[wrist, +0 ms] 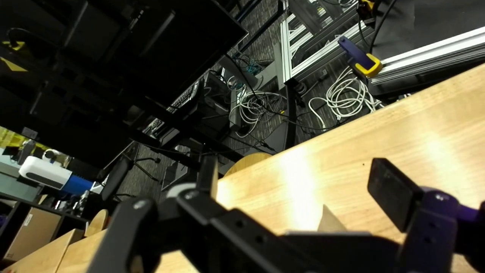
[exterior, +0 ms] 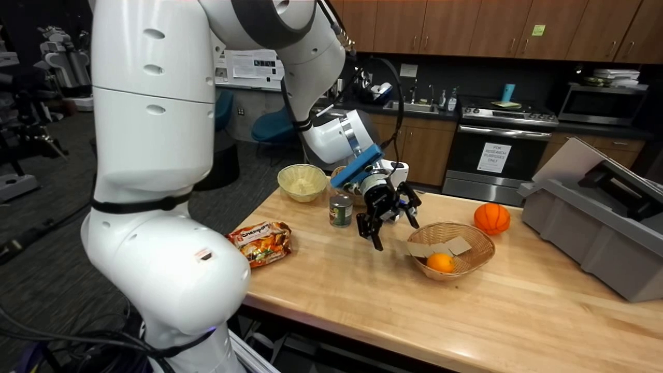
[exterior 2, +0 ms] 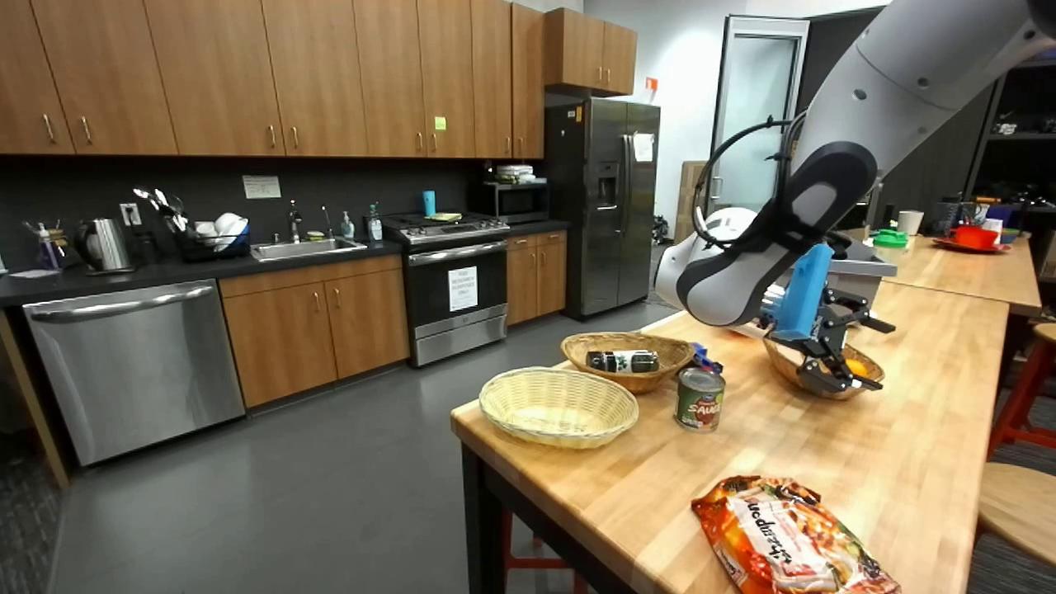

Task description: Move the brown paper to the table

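In an exterior view, the brown paper [exterior: 458,245] lay creased inside the wicker basket [exterior: 471,266], next to an orange [exterior: 440,262]. The fingers [exterior: 376,239] hung to the left of that basket, spread wide, above the tabletop [exterior: 362,300]. A ball [exterior: 491,218] sat just behind the basket, the grey bin [exterior: 595,248] stood to its right, and the can [exterior: 340,211], pale basket [exterior: 302,194] and snack bag [exterior: 262,242] were all to its left.

In an exterior view, the parted fingers partly hid the wicker basket; a brown basket [exterior 2: 635,383] with a bottle [exterior 2: 624,361] in it stood to its left.

In the wrist view, the fingers stood well apart over the tabletop; a tan corner [wrist: 329,223], too small to identify, showed between them.
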Controlling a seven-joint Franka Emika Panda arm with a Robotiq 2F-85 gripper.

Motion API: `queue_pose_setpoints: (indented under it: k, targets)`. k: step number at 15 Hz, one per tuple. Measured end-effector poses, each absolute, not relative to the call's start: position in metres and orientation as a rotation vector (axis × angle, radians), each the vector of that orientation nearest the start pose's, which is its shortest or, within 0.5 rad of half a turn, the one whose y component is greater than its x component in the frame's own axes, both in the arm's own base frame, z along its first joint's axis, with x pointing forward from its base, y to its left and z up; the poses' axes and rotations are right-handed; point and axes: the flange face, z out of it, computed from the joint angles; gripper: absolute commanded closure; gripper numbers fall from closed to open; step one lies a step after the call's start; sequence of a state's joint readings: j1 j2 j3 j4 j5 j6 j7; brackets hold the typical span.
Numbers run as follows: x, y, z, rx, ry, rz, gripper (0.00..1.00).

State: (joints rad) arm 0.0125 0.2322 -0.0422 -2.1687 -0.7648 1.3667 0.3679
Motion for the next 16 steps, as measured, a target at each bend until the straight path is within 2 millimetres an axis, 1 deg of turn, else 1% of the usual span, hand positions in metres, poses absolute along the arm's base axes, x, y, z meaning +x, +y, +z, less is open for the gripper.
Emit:
queue_pose_setpoints:
  k: [3,7,8,9,10,11,12,13,16]
  targets:
    - [0.462,-0.091,0.283,2.056,-0.094,-0.936,0.00]
    - [0.479,-0.085,0.257,2.085,-0.046,-0.920,0.00]
    - [0.481,-0.085,0.251,2.086,-0.039,-0.922,0.24]
    - [0.482,-0.085,0.246,2.086,-0.033,-0.927,0.26]
    - [0.482,-0.086,0.241,2.085,-0.029,-0.932,0.32]
    - [0.482,-0.086,0.238,2.084,-0.027,-0.937,0.39]
    - [0.482,-0.087,0.235,2.082,-0.025,-0.943,0.49]
    - [0.482,-0.087,0.233,2.080,-0.023,-0.948,0.56]
    - [0.481,-0.088,0.229,2.075,-0.021,-0.959,0.79]
